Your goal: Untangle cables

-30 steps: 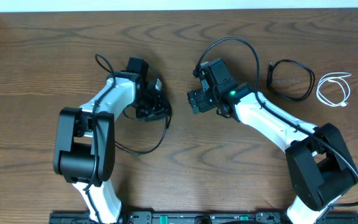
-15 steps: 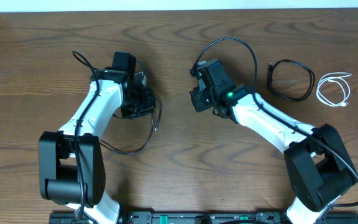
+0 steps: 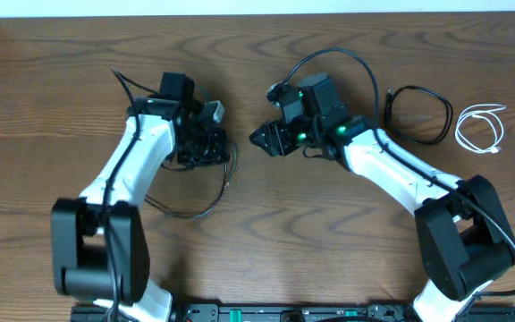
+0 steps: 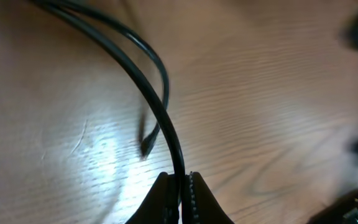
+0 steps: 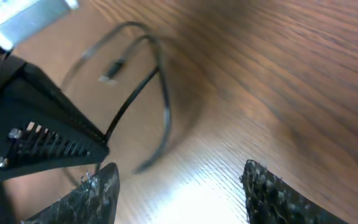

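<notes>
Now your left pincer (image 4: 180,180) is clamped tight on a black cord (image 4: 160,106) above mid-bench (image 3: 266,268), while your right pincer (image 5: 179,177) gapes empty beside it.

Two white arms (image 3: 141,152), black joints (image 3: 97,255), green lights (image 3: 304,91)

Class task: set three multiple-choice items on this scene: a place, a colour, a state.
1. Where lies the coiled white cable? A between the grippers; B far right, beside a coiled black cable; C under the left arm.
2. What colour is the thin cord in the left gripper? A white; B red; C black.
3. The right gripper is: A open and empty; B shut on a cord; C out of view.
B, it sits beside that coil; C, black in the shut jaws; A, jaws apart, nothing between.
</notes>
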Controlling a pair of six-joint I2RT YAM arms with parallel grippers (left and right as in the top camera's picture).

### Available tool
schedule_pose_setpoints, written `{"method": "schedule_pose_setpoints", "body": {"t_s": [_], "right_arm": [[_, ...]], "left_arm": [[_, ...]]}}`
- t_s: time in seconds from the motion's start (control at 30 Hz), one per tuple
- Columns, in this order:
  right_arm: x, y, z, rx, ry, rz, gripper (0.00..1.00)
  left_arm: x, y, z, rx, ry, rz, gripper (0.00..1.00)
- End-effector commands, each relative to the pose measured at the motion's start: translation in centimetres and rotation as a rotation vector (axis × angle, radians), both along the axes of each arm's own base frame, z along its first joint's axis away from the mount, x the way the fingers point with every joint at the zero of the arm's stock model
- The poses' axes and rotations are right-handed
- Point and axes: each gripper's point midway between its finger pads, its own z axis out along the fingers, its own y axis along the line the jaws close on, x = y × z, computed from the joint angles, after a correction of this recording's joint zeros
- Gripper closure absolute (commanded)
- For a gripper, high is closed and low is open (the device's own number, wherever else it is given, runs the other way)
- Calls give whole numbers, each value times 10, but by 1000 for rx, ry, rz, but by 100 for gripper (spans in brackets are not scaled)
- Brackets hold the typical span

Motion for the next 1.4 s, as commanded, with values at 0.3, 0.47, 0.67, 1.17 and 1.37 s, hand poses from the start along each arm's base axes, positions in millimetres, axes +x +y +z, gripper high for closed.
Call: {"method": "schedule_pose_setpoints", "body": {"t_s": [0.3, 0.47, 0.67, 1.17, 1.37], "right_arm": [[-11, 13, 18, 117, -8, 125, 37], [-3, 11, 18, 96, -49, 100, 37], [8, 7, 16, 66, -87, 56, 48], [18, -28, -18, -137, -27, -118, 48], [24, -50, -31, -220, 20, -241, 46]], "left_arm": [[9, -16, 97, -127, -316, -83, 93], [2, -24, 116, -192, -347, -103, 93], [-4, -29, 131, -232, -379, -118, 92], [1, 11, 102, -20, -270, 114, 78], [-10, 6, 65, -1, -117, 165, 62]]}}
